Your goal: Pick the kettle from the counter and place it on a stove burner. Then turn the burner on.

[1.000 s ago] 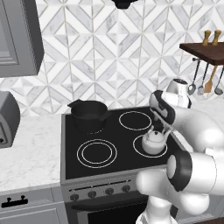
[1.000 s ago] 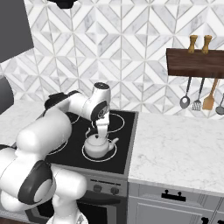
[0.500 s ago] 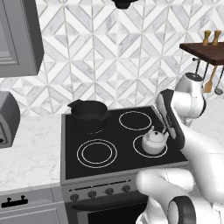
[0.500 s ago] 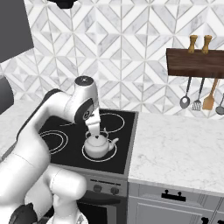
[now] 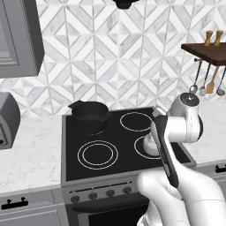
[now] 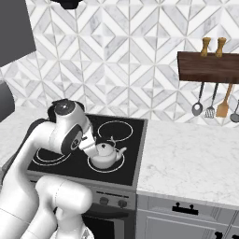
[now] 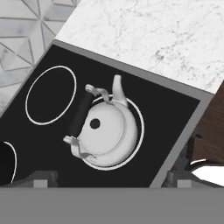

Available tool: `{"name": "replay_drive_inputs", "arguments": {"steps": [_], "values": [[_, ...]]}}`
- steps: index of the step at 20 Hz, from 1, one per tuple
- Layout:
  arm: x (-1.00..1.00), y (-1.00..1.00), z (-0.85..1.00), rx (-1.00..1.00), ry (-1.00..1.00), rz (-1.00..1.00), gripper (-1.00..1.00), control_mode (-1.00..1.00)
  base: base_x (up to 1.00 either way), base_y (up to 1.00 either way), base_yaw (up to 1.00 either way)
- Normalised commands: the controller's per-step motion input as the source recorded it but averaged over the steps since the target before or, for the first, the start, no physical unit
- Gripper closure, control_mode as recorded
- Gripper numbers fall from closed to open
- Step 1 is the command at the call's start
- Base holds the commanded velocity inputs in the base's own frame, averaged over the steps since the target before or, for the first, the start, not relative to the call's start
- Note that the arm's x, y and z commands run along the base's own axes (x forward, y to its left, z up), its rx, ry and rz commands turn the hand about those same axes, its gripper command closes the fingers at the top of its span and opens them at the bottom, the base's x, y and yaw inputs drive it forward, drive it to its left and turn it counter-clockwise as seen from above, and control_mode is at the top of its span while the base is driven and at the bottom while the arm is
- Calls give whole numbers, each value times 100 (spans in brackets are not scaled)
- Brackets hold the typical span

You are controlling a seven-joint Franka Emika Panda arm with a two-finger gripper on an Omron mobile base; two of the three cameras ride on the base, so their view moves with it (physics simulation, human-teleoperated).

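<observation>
The small white-silver kettle (image 7: 105,131) stands upright inside a single white ring, the stove burner (image 7: 138,139), at the front right of the black cooktop. In the right base view the kettle (image 6: 108,153) sits just right of my wrist. In the left base view my forearm covers most of the kettle (image 5: 147,145). My gripper (image 7: 109,180) hangs above the kettle, open, its two fingertips (image 7: 41,178) wide apart with nothing between them. The white marble counter (image 7: 153,35) begins just past the cooktop's edge.
A black pot (image 5: 90,115) sits on the back left burner. There is a double-ringed burner (image 5: 98,154) front left and a bare ring (image 6: 115,130) at the back right. Stove knobs (image 5: 92,195) line the front panel. Utensils hang under a wooden shelf (image 6: 207,65).
My hand has lifted off the kettle's handle and drawn back toward the base. The kettle stays on the front right burner.
</observation>
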Motion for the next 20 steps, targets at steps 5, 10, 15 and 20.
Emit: {"name": "replay_drive_inputs", "arguments": {"steps": [5,10,15,20], "values": [[0,0,0,0,0,0,-100,-100,0,0,0],[0,0,0,0,0,0,-100,-100,0,0,0],[0,-3,0,0,0,0,-100,100,0,-15,0],[0,0,0,0,0,0,-100,100,0,-41,0]]}}
